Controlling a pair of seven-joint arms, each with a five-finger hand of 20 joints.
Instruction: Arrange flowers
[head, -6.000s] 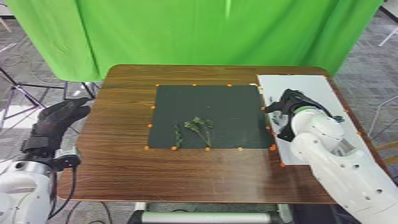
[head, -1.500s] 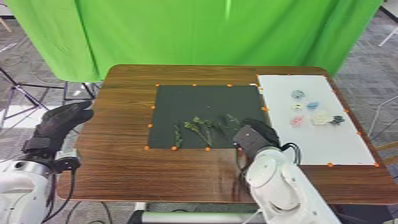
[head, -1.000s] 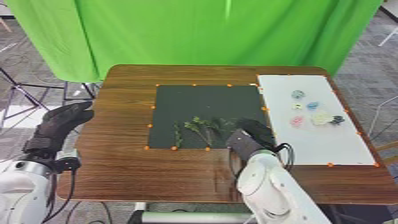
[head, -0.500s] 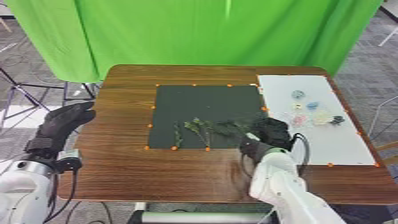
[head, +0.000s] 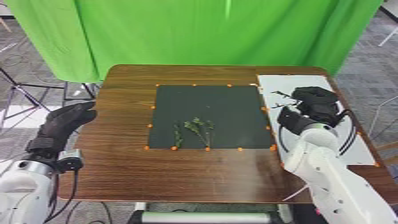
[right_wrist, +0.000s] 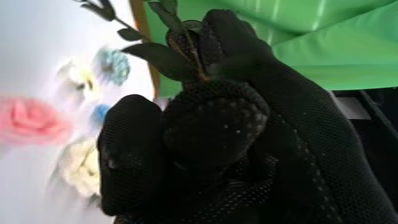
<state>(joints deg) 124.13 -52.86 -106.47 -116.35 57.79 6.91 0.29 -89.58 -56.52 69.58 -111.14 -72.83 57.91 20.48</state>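
Flowers loose on the white board; step looks like adding greenery to them. Next move, judged: choose a gap, lower the held sprig beside the blooms, line up its stem, then release gently without dragging petals or snagging leaves.

Materials, big to small. Green curtain: soft cloth, hanging folds. Table: brown wood grain, smooth, rounded corners. White board: flat, pale rectangle. Dark mat: matte, oblong, orange markers along its edges. Right hand: over the board, black mesh glove with dotted grip texture, fingers and thumb clamped on the sprig. Left hand: beside the table's left edge, relaxed, fingers extended. Held sprig: thin stem, smooth oval dark leaves, likely bendy. On the mat, a branching sprig, bushy at the top, and beside it a narrow sprig. Pink bloom: rose-like, layered ruffled petals. Cream bloom: full, ruffled. Blue-grey bloom: round, frilly. White bloom: yellowish middle.
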